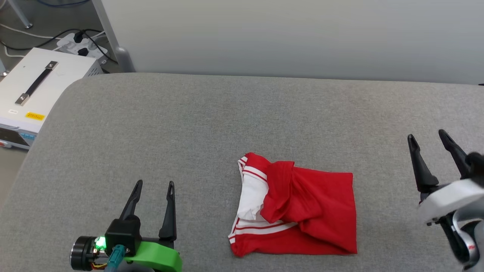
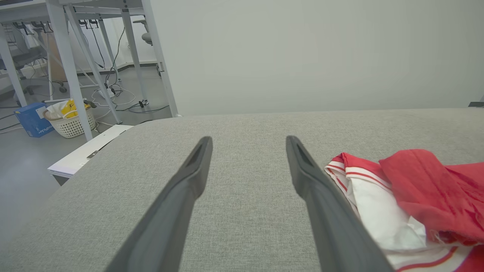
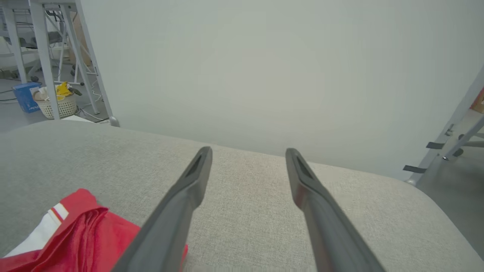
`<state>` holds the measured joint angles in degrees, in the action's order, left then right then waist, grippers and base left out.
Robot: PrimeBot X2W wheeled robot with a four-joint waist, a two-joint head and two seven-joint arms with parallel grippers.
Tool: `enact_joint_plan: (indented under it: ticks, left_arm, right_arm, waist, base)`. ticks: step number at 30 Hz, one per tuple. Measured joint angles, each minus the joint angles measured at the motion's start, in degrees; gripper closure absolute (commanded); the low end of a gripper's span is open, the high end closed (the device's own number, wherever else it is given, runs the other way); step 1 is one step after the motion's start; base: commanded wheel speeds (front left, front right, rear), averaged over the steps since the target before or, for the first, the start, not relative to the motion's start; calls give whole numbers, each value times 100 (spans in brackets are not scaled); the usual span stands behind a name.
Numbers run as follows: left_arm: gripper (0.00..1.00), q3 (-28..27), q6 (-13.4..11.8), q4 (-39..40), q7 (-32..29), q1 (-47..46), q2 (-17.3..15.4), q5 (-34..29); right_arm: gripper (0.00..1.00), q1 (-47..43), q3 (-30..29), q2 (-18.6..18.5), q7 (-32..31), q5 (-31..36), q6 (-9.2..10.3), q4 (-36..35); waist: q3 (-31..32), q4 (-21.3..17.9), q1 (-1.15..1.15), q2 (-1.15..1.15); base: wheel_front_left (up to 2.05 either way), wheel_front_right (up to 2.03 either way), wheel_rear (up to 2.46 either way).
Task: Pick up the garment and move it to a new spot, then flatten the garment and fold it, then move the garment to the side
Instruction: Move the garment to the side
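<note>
The red garment [image 1: 302, 206] lies folded into a rough rectangle on the grey table [image 1: 189, 124], right of centre near the front edge. A white sleeve and striped trim show on its left side; its letters and number are hidden. My left gripper [image 1: 155, 185] stands open to the garment's left, apart from it. My right gripper [image 1: 427, 135] stands open to its right, also apart. In the left wrist view the garment [image 2: 416, 196] lies just right of the open gripper [image 2: 247, 140]. In the right wrist view the garment [image 3: 75, 234] sits at lower left of the open gripper [image 3: 247, 151].
A white box with a black handle [image 1: 38, 85] and a power strip [image 1: 81, 45] sit on the floor past the table's left corner. A pale wall [image 1: 287, 34] runs behind the table. A basket [image 2: 70, 121] and desk legs [image 2: 68, 64] stand further left.
</note>
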<state>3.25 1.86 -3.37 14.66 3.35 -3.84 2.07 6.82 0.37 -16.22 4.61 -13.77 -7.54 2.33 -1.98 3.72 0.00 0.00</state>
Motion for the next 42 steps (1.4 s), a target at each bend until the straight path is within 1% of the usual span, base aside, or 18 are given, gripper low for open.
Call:
enact_joint_plan:
  ticks: [2,6,11,14,17,20,24,28,32,35,36,42]
  left_arm:
    - [0,9,2,-11,0,-12,1,-1]
    - [0,9,26,-27,0,-41,5,-1]
    - [0,27,44,-31,0,-133,10,-2]
    - [0,63,49,-34,0,-196,14,-2]
    - [0,113,52,-40,0,-288,21,-2]
    - [0,148,52,-44,0,-376,26,-2]
    - [0,176,68,-65,0,-482,31,-3]
    - [0,198,94,-89,0,-593,34,-8]
    - [0,216,94,-111,0,-644,35,-8]
    - [0,230,94,-121,0,-649,37,-7]
    - [0,232,94,-125,0,-650,38,-7]
    - [0,224,85,-158,0,-648,44,-5]
  right_arm:
    - [0,267,234,-331,-599,-488,0,155]
    - [0,701,817,-918,-2108,-1786,0,371]
    - [0,859,1305,-1381,-3741,-3062,0,528]
    - [0,887,1397,-1447,-4287,-3615,0,661]
    - [0,894,1525,-1419,-4585,-3950,0,824]
    - [0,912,1642,-1322,-4630,-4113,0,991]
    - [0,1038,1788,-1091,-4567,-4263,0,1252]
    - [0,1183,2065,-944,-4423,-4315,0,1511]
    - [0,1306,2331,-937,-4310,-4370,0,1666]
    - [0,1344,2571,-1015,-4203,-4408,0,1661]
    - [100,1352,2619,-1045,-4132,-4421,0,1634]
    - [100,1462,3082,-1280,-3622,-4473,1,1357]
  waist:
    - [-33,18,0,0]
    - [-113,57,0,0]
    - [-220,100,0,0]
    - [-307,137,0,0]
    - [-406,191,0,0]
    - [-515,260,0,0]
    - [-664,367,0,0]
    - [-804,490,0,0]
    - [-907,598,0,0]
    - [-961,659,0,0]
    - [-970,672,0,0]
    - [-903,650,0,0]
  base:
    - [0,0,0]
    - [0,0,0]
    - [0,0,0]
    - [0,0,0]
    - [0,0,0]
    - [0,0,0]
    - [0,0,0]
    - [0,0,0]
    - [0,0,0]
    - [0,0,0]
    - [0,0,0]
    - [0,0,0]
